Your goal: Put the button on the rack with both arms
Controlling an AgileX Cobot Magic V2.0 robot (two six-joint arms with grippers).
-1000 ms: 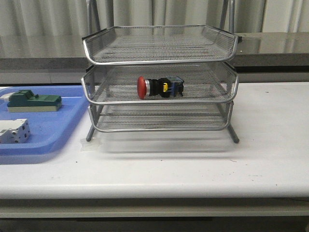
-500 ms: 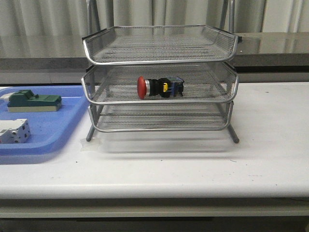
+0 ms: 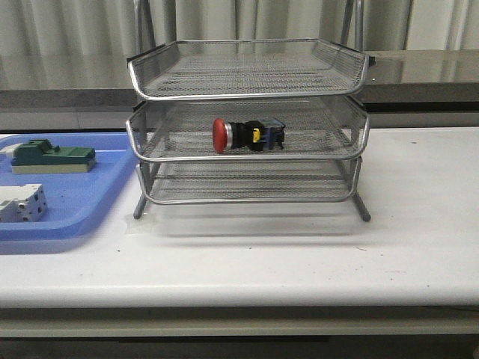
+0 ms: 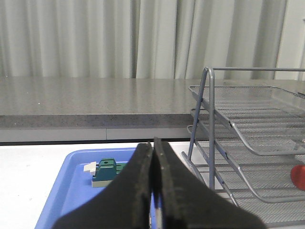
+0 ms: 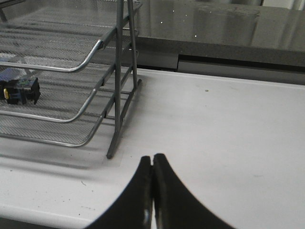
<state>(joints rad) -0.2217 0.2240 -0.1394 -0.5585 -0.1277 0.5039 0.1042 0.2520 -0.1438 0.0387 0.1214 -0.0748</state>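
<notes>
Button [image 3: 247,135] lies on its side in the middle tier of the rack [image 3: 247,120], red cap pointing left, black body to the right, resting on the mesh roughly at the tier's centre. Nothing has shifted over the last second: button, rack and the blue tray [image 3: 90,198] to the left with its green block [image 3: 52,157] and white terminal block [image 3: 21,203] all sit exactly as before. Left gripper [image 4: 153,191] and right gripper [image 5: 151,191] are both clenched on nothing, pulled back on either side of the rack. Judging by this stillness, the placement looks complete.
</notes>
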